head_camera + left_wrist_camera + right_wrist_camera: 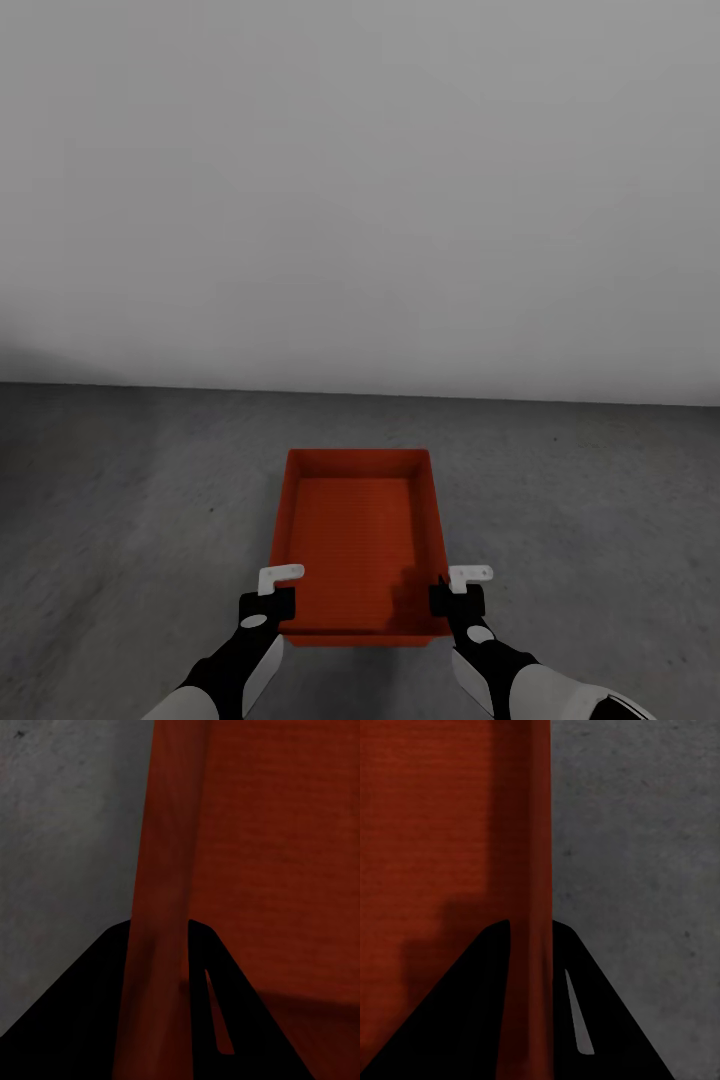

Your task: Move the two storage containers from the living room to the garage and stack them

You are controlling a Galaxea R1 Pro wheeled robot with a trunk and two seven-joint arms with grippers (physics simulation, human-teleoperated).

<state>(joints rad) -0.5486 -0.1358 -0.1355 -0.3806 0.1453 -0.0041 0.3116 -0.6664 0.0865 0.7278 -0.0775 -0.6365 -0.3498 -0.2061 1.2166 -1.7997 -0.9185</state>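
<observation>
One orange-red storage container (pixel 355 530) lies lengthwise in front of me over the dark grey garage floor (pixel 130 480); I cannot tell whether it rests on the floor or hangs just above it. My left gripper (pixel 272 605) is shut on its left side wall near the near corner. My right gripper (pixel 452 598) is shut on the right side wall. In the left wrist view the thin orange wall (pixel 161 870) runs between the black fingers (pixel 82 1020). The right wrist view shows the same, with the wall (pixel 529 832) pinched between the fingers (pixel 607 1035). The box is empty inside.
A plain pale grey wall (pixel 360 200) stands a short way beyond the container's far end. Speckled concrete floor spreads out to the left and right of the box.
</observation>
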